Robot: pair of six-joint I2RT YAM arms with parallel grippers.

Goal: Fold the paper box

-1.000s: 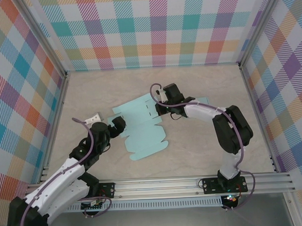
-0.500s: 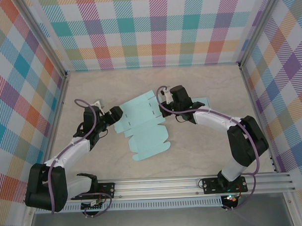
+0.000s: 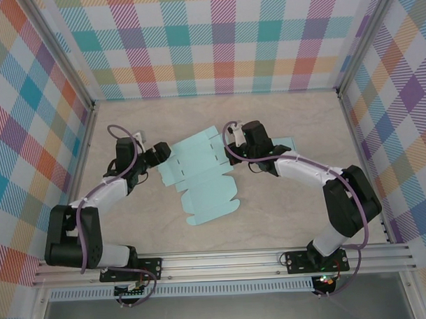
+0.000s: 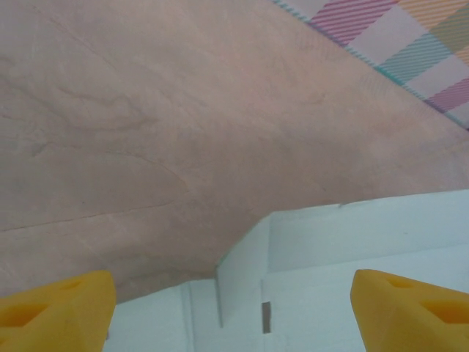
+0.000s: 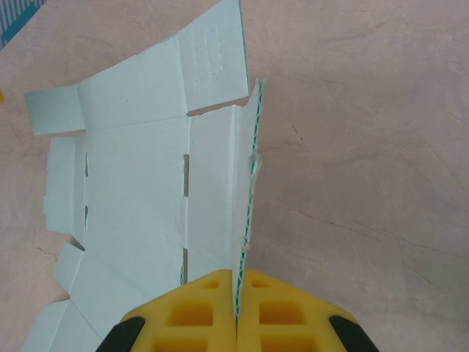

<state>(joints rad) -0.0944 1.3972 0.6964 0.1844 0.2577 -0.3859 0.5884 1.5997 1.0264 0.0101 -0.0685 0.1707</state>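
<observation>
The paper box (image 3: 200,179) is a flat pale-blue cut-out lying in the middle of the wooden table. My right gripper (image 3: 235,140) is shut on a flap at its far right edge. In the right wrist view this flap (image 5: 248,183) stands upright, pinched between the yellow fingers (image 5: 194,315). My left gripper (image 3: 161,155) is open at the sheet's left corner. In the left wrist view its yellow fingertips (image 4: 55,312) stand far apart over the paper box (image 4: 352,249), where a small flap (image 4: 242,275) rises slightly. Nothing is between them.
Plaid walls (image 3: 223,40) enclose the table on three sides. A metal rail (image 3: 223,260) runs along the near edge. Bare wood (image 3: 284,206) lies to the right of and in front of the sheet.
My left gripper has moved away from the near edge up to the sheet's left corner. My right gripper has shifted slightly right, still pinching the flap.
</observation>
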